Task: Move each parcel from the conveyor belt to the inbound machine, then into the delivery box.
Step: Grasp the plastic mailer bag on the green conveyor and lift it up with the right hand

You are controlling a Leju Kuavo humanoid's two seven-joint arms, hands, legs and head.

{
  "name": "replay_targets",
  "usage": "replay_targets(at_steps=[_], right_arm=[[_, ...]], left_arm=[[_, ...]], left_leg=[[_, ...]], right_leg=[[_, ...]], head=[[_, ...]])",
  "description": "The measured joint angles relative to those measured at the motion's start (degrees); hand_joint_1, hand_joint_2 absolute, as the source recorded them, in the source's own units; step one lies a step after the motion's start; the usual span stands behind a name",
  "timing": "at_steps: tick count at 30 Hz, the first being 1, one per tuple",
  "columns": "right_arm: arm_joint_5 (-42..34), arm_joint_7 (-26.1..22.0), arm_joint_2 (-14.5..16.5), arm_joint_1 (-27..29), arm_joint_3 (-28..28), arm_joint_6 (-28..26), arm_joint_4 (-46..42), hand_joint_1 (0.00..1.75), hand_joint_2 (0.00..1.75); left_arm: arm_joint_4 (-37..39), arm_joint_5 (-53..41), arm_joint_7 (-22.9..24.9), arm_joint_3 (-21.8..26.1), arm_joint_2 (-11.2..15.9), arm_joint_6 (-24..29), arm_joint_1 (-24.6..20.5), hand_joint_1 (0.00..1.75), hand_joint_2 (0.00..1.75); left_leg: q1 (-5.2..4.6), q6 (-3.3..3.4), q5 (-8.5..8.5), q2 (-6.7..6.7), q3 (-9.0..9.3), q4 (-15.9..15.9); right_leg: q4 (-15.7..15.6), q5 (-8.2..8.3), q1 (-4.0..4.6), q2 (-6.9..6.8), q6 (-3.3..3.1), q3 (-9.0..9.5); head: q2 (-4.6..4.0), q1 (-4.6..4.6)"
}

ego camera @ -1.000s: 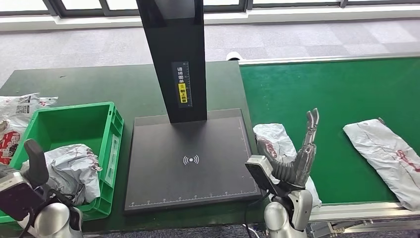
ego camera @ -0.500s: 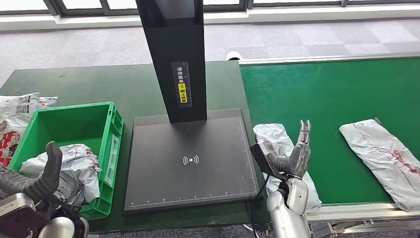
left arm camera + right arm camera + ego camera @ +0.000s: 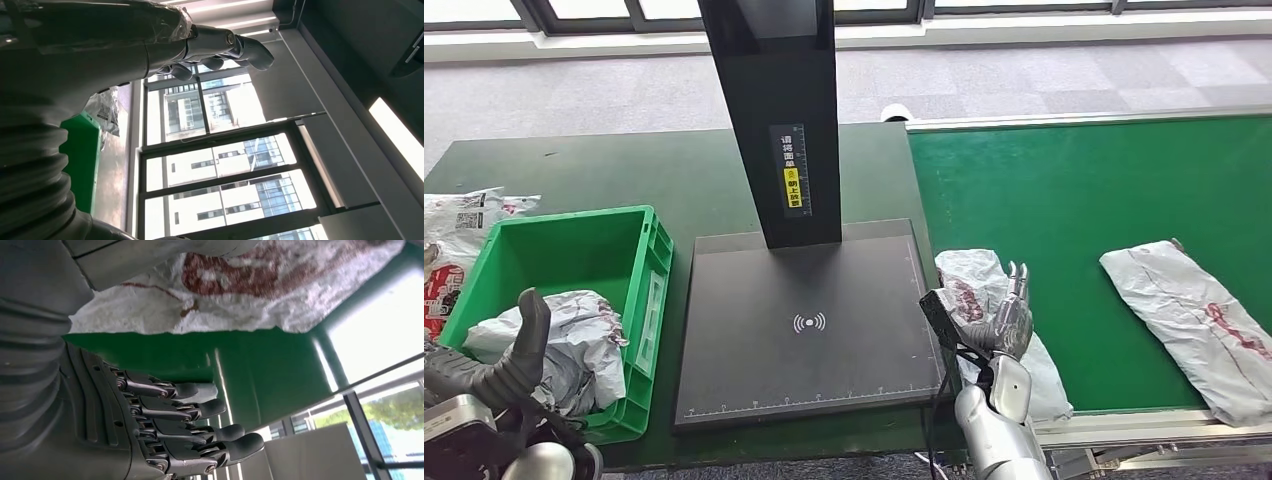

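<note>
- Conveyor belt (image 3: 1124, 180): two parcels left to move, the near parcel (image 3: 984, 290) at the machine-side edge, the far parcel (image 3: 1189, 320) well apart
- Inbound machine (image 3: 809, 320): plate bare
- Delivery box (image 3: 564, 250): one parcel (image 3: 574, 330) delivered
- Right hand (image 3: 1009, 320): fingers extended close together, empty, over near parcel
- Left hand (image 3: 509, 365): holds nothing, beside box

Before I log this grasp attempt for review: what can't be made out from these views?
- Near parcel, head view: the right hand covers its middle, so contact is unclear.
- Far parcel, head view: cut off by the right edge.
- Parcel in the green box, head view: partly behind the left hand.
- Label on the machine's post: too small to read.
</note>
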Motion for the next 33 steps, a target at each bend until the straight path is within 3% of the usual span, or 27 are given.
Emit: replay_targets(at_steps=[7,21,33], right_arm=[[1.3,2.6,-1.3,-1.3,0.0,2.3,6.5,0.0,1.75],[1.7,3.1,-1.8,-2.4,0.0,2.4,9.0,0.0,1.75],[3.0,9.3,-2.0,-2.5,0.0,3.2,9.1,0.0,1.75]], left_arm=[[0.0,-0.5,0.0,0.0,0.0,0.0,0.0,0.0,1.75],[0.0,-0.5,0.0,0.0,0.0,0.0,0.0,0.0,1.75],[0.0,-0.9,0.0,0.0,0.0,0.0,0.2,0.0,1.75]], left_leg=[[0.01,-0.01,-0.01,0.02,0.02,0.0],[0.0,0.0,0.01,0.05,0.17,0.0],[0.0,0.01,0.01,0.02,0.28,0.0]], right_leg=[[0.0,0.0,0.01,0.02,0.0,0.0],[0.0,0.03,0.0,0.03,-0.01,0.15],[0.0,0.03,0.0,0.02,-0.01,0.29]], head=[[0.0,0.01],[0.0,0.0],[0.0,0.0]])
